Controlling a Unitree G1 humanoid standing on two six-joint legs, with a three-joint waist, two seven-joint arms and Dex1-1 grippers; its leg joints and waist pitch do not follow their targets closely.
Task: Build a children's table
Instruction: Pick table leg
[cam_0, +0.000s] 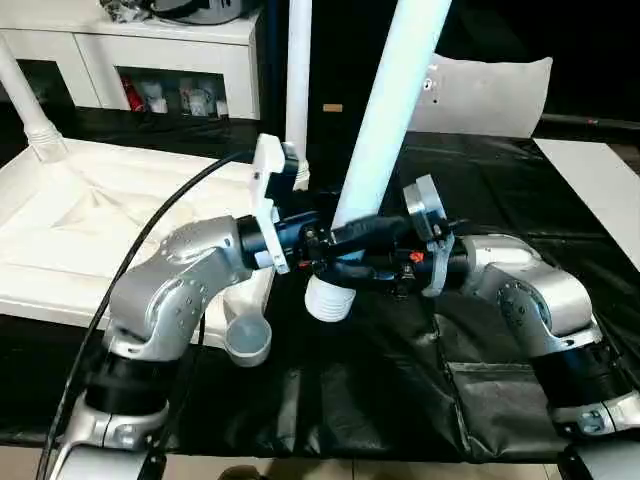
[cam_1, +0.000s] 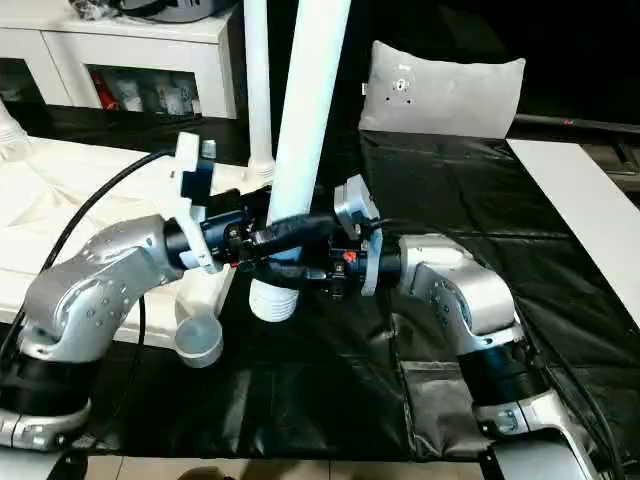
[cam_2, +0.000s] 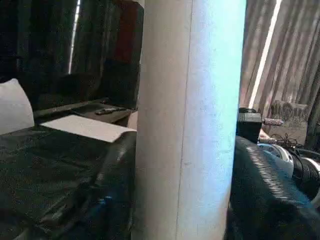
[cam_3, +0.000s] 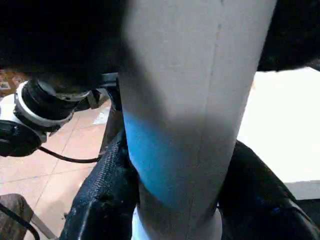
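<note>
From the head camera's left eye, the white plastic rectangular tabletop (cam_0: 90, 235) lies upside down on the black sheet (cam_0: 400, 400), ribbed underside up, stretching from centre toward nine o'clock. Two long white tapered round legs already stand in its sockets: one at the far corner near ten o'clock (cam_0: 25, 105), another at the corner near twelve o'clock (cam_0: 298, 90). The rounded near corner socket (cam_0: 247, 340) at about seven o'clock is open. A third long white tapered leg (cam_0: 385, 120) is held near upright at centre, leaning toward one o'clock, its ribbed lower end (cam_0: 328, 298) above the sheet, just beside the tabletop's edge. The left gripper (cam_0: 335, 240) reaches it from nine o'clock and the right gripper (cam_0: 385, 262) from three o'clock, both clasping its lower part.

The right eye shows the same pair of arms meeting on the leg, with a white pillow (cam_1: 445, 95) at one o'clock and white glass-door cabinets (cam_1: 130, 70) at eleven o'clock.

In the left wrist view the leg stands close between that gripper's black fingers (cam_2: 117, 175), pressed on both sides.

In the right wrist view black fingers (cam_3: 102, 200) likewise hug the leg either side, so both pincers grasp it.

My reading: roughly half done; this leg needs seating, and a fourth remains, which I cannot locate.
</note>
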